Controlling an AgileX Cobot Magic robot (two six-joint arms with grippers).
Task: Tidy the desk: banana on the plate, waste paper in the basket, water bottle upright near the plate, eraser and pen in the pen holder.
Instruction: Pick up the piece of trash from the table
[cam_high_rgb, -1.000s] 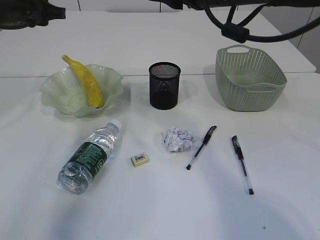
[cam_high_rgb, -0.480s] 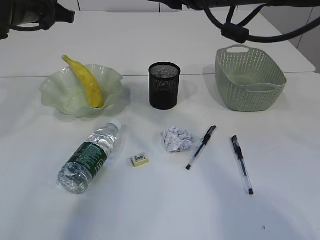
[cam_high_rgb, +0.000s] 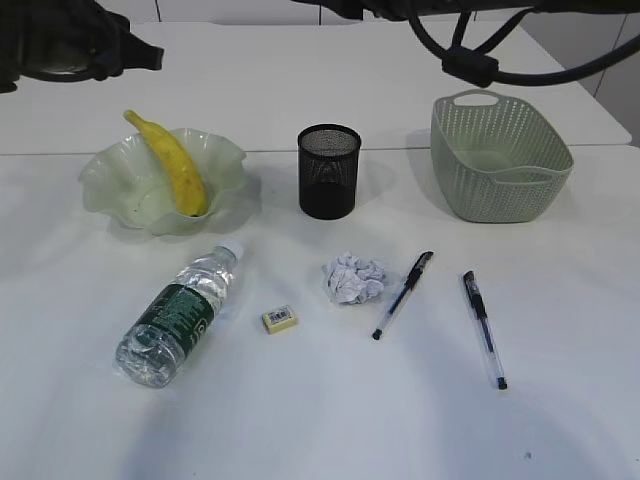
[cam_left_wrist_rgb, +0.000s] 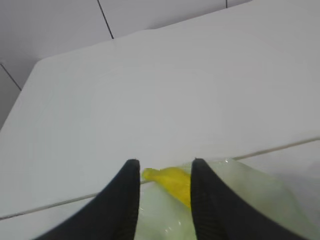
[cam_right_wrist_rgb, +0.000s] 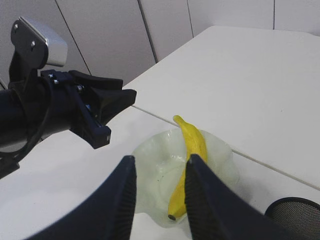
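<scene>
The banana (cam_high_rgb: 172, 166) lies in the pale green wavy plate (cam_high_rgb: 228, 162) at the back left. The water bottle (cam_high_rgb: 182, 312) lies on its side in front of the plate. The eraser (cam_high_rgb: 279, 319), waste paper (cam_high_rgb: 353, 278) and two pens (cam_high_rgb: 403, 294) (cam_high_rgb: 484, 328) lie on the table. The black mesh pen holder (cam_high_rgb: 329, 170) and the green basket (cam_high_rgb: 500, 155) stand at the back. My left gripper (cam_left_wrist_rgb: 165, 167) hangs open above the banana's stem (cam_left_wrist_rgb: 170, 181) and holds nothing. My right gripper (cam_right_wrist_rgb: 161, 160) is open too, high up to the right of the plate (cam_right_wrist_rgb: 155, 167).
The left arm (cam_right_wrist_rgb: 60, 105) reaches in from the left, level with the right wrist camera. Cables (cam_high_rgb: 470, 60) of the right arm hang at the top behind the basket. A seam between two tabletops (cam_high_rgb: 400, 150) runs behind the plate.
In the exterior view the left arm has moved rightward and a little down at the top left. Nothing on the table has moved.
</scene>
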